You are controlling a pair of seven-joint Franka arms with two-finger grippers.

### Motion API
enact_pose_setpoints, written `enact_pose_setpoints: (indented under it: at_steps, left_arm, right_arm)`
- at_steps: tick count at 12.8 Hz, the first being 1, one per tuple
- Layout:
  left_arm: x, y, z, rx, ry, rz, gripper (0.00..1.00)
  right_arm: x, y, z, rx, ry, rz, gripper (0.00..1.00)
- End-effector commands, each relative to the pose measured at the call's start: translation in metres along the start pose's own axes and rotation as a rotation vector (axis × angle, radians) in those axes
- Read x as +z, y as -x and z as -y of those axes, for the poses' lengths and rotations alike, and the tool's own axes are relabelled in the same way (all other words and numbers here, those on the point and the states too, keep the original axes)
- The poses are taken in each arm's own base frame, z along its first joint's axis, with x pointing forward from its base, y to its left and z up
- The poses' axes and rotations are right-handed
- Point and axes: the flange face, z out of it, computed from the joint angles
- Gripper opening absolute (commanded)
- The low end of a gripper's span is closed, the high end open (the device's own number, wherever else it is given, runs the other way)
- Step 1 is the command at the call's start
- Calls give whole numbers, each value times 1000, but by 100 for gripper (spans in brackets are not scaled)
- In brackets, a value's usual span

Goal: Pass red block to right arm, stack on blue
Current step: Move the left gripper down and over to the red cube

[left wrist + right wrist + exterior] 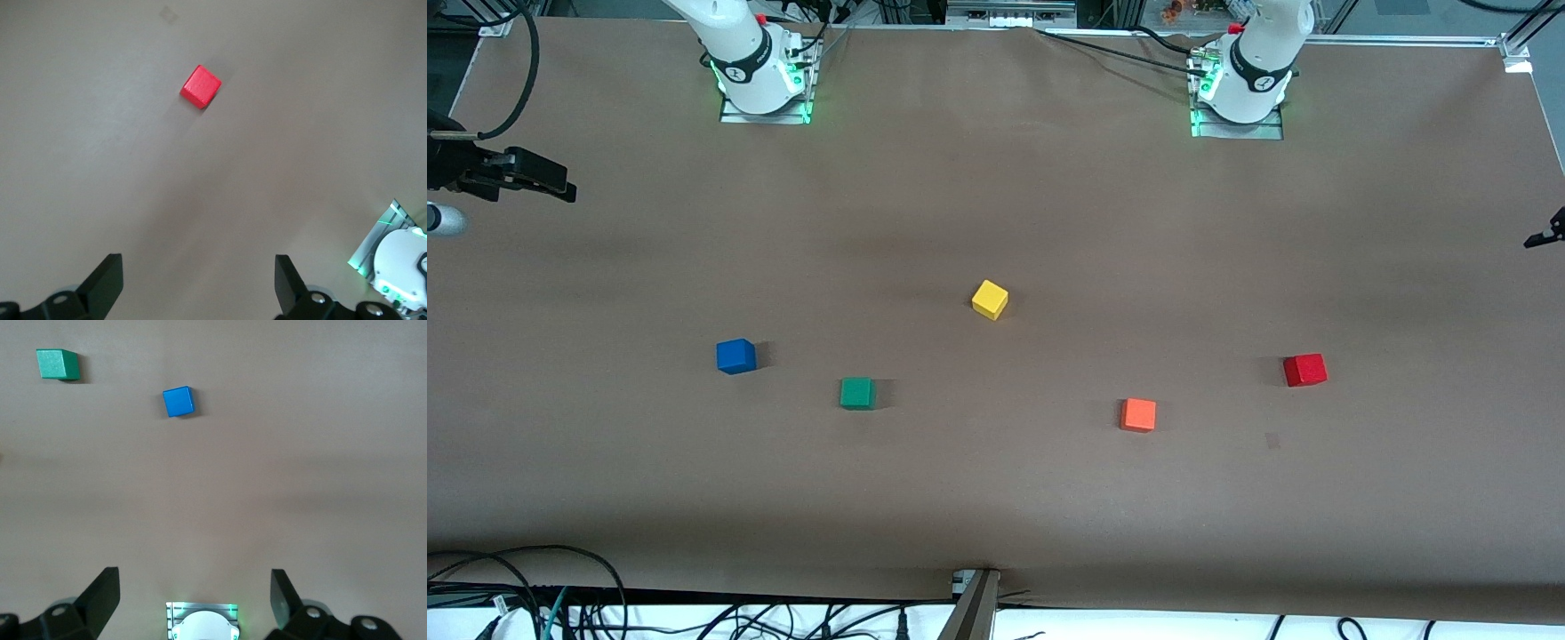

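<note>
Brown table (996,178) carries 5 cubes: red block (1304,370) toward the left arm's end, blue (735,356) toward the right arm's. Left gripper (199,280) and right gripper (195,595) both hover with fingers spread wide, empty.

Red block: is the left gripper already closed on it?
No, the red block lies alone on the table, apart from the open left gripper.

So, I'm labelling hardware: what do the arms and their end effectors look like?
Both arms are white with black joint bands; the left arm and right arm stand on bases lit green, with black cables. The left end effector and right end effector have black fingers.
</note>
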Motion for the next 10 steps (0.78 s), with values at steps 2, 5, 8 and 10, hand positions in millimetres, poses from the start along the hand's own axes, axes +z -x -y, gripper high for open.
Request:
enact_pose_setpoints:
  at_steps: [2, 5, 8, 10]
  left_arm:
    - [63, 38, 57, 159, 77, -163, 100]
    - [138, 68, 91, 265, 160, -337, 100]
    - [189, 75, 107, 364, 194, -468, 100]
    - [230, 77, 115, 410, 219, -576, 100]
  right_arm:
    - [-3, -3, 1, 11, 0, -4, 100]
    - [-3, -3, 1, 11, 0, -6, 100]
    - [-3, -3, 0, 14, -1, -7, 100]
    - [-3, -3, 1, 11, 0, -6, 100]
